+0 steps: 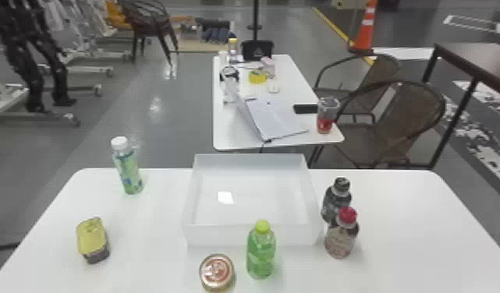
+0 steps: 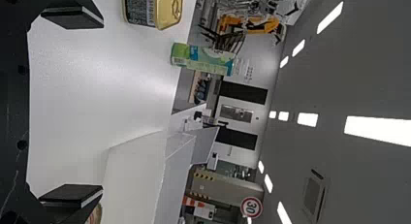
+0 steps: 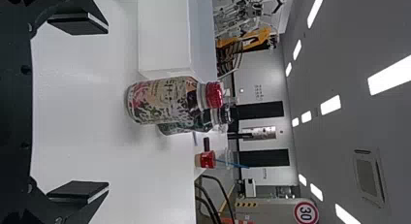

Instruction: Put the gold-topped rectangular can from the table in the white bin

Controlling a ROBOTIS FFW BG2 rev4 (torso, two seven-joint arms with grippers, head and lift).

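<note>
With my left gripper (image 2: 102, 106) spread wide, I have the gold-topped rectangular can (image 1: 91, 237) out past my fingertips on the table (image 1: 151, 241), ahead of the finger farther from the white bin (image 1: 221, 235). My right gripper (image 3: 108, 107) also stands wide apart, facing the red-capped bottle (image 3: 160, 100).

"What's hidden?"
"Part of the black-capped bottle (image 1: 331, 202), behind the red-capped bottle (image 1: 340, 238). The green bottle (image 1: 260, 253) covers some of the white bin (image 1: 217, 235)."
"Cut off?"
"The table's (image 1: 401, 241) near edge; in the left wrist view, part of the gold-topped can (image 2: 167, 9)."
</note>
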